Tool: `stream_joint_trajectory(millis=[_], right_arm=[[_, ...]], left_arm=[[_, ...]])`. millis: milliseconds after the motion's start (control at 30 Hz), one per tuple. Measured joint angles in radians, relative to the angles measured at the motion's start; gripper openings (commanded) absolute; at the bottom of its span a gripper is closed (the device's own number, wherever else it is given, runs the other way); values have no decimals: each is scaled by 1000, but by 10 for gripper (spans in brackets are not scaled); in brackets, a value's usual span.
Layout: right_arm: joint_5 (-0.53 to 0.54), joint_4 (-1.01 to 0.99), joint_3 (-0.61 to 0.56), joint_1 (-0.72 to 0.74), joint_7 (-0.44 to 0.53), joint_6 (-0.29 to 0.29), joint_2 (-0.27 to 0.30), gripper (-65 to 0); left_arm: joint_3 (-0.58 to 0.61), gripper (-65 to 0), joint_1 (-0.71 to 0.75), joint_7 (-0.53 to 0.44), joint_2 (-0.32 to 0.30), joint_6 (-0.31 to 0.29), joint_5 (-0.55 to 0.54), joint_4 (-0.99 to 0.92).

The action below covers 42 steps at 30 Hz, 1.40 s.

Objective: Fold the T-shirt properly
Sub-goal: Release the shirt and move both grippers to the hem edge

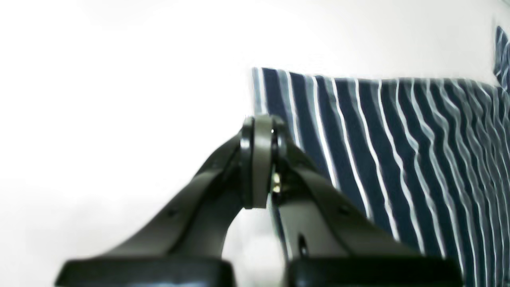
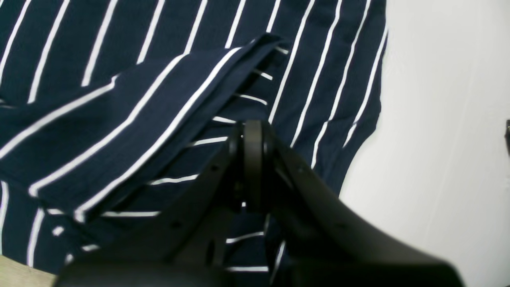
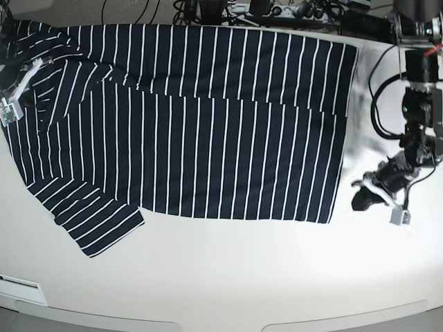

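Note:
The T-shirt (image 3: 208, 131), dark navy with thin white stripes, lies spread across the white table, its far long edge folded over onto the body. One sleeve (image 3: 97, 221) sticks out at the near left. My left gripper (image 1: 261, 159) is shut with nothing in it, over bare table just off the T-shirt's (image 1: 398, 159) hem corner; in the base view the left gripper (image 3: 361, 199) sits right of the hem. My right gripper (image 2: 253, 137) is shut and empty above a folded-over sleeve flap of the T-shirt (image 2: 119, 131). In the base view the right gripper (image 3: 26, 75) is at the far left.
Cables and dark equipment (image 3: 277, 10) line the table's far edge. The left arm's links and cabling (image 3: 419, 104) stand at the far right. The table's curved front edge (image 3: 221, 319) runs along the bottom.

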Motion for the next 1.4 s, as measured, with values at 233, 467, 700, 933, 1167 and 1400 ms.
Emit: stream_joint_trajectory(millis=[233,467,700,933,1167,1400], right_arm=[[-3,0,0,-1,0,0,-3,-650],[-2,0,0,0,4,0,-3,-650],[-2,0,0,0,4,0,-4,-650],[-1,0,0,65,4,2,-5,-650],[6,-23,-3,275,125,6,-7,-430],[-5,-484,-134,699,148,28,-8,-331]], left_arm=[[26,-305,-197,130,55,6,-44,-277],[149,-305,-344,115,121,-10,-30,-480],[233,-356,-385,161,222,-60,-67,-546],[242,-650,-398,229,225,25,-69,-550],[246,-650,-407,241,193,-16,-45,-551],[246,-650,-410,240,181,-22,-38,-554]])
